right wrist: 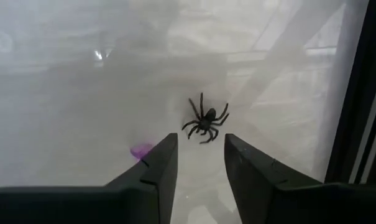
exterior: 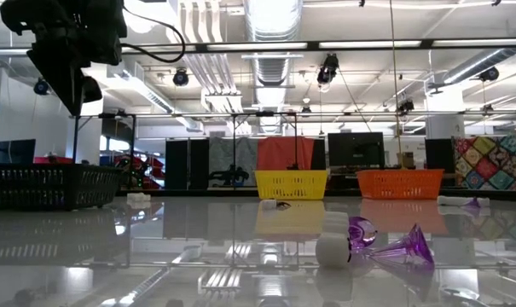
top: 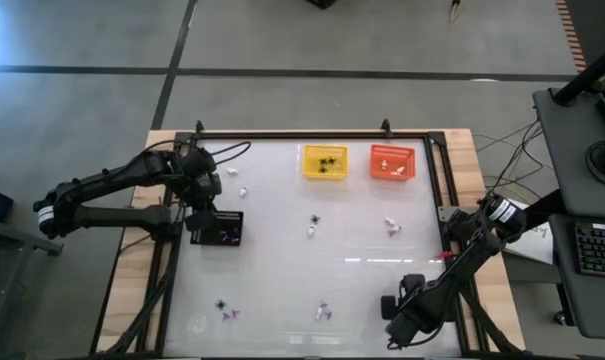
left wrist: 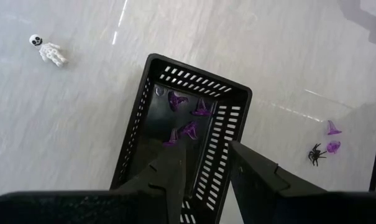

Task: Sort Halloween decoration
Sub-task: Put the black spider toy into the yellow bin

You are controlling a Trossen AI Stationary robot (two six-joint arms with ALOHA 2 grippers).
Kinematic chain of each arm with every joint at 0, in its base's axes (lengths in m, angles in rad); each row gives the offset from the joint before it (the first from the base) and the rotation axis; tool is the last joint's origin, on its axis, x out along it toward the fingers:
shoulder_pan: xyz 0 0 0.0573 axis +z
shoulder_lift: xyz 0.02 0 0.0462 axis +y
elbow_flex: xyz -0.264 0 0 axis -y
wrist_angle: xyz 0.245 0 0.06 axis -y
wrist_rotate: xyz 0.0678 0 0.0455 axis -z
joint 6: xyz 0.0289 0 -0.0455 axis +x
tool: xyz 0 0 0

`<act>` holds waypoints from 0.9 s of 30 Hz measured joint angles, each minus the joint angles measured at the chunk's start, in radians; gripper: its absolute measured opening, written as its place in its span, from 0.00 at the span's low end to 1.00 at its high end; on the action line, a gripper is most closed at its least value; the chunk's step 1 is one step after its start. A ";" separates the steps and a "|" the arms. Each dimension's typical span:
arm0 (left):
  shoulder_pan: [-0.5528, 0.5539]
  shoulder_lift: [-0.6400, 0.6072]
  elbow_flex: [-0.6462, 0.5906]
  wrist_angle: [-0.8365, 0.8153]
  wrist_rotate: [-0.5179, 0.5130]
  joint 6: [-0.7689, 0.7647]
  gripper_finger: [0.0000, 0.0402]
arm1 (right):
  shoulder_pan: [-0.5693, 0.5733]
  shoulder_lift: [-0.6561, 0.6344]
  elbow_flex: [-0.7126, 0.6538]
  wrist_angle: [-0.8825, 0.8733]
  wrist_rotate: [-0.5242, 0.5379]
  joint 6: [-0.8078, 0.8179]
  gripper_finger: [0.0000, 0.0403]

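We see the trinkets point(top: 312, 222) scattered over the white table point(top: 282, 190): a black spider point(right wrist: 205, 121) lies just ahead of our right hand point(right wrist: 200, 167), whose fingers stand spread with nothing between them, a purple piece point(right wrist: 140, 150) beside one finger. That hand sits low at the table's near right corner. Several purple trinkets point(left wrist: 189, 115) lie in the black basket point(left wrist: 138, 134), and our left hand point(left wrist: 205, 171) hovers over it at the table's left side, its fingers apart and empty. A white skeleton point(left wrist: 48, 50) lies on the table near that basket; another spider and purple bits point(left wrist: 324, 146) lie on its other side. At the far edge stand a yellow basket point(top: 325, 162) holding dark trinkets and an orange basket point(top: 392, 163) holding white ones.
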State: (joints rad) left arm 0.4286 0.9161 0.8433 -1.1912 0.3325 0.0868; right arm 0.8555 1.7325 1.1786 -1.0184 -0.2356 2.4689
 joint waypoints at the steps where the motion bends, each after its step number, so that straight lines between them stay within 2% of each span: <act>1: 0.000 0.000 0.000 0.000 0.000 0.000 0.25 | 0.000 0.000 -0.007 0.002 0.000 0.002 0.31; 8: 0.000 -0.008 0.000 -0.002 0.000 0.000 0.25 | 0.000 0.000 -0.048 0.024 -0.001 0.002 0.32; 14: 0.000 -0.016 0.000 -0.003 0.000 -0.010 0.25 | 0.007 -0.001 -0.112 0.134 -0.010 0.002 0.31; 27: 0.000 -0.018 0.000 -0.007 0.000 -0.021 0.25 | 0.010 0.000 -0.160 0.186 -0.095 -0.031 0.30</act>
State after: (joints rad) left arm 0.4290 0.8978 0.8433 -1.1984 0.3325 0.0658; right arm 0.8654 1.7329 1.0182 -0.8321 -0.3310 2.4382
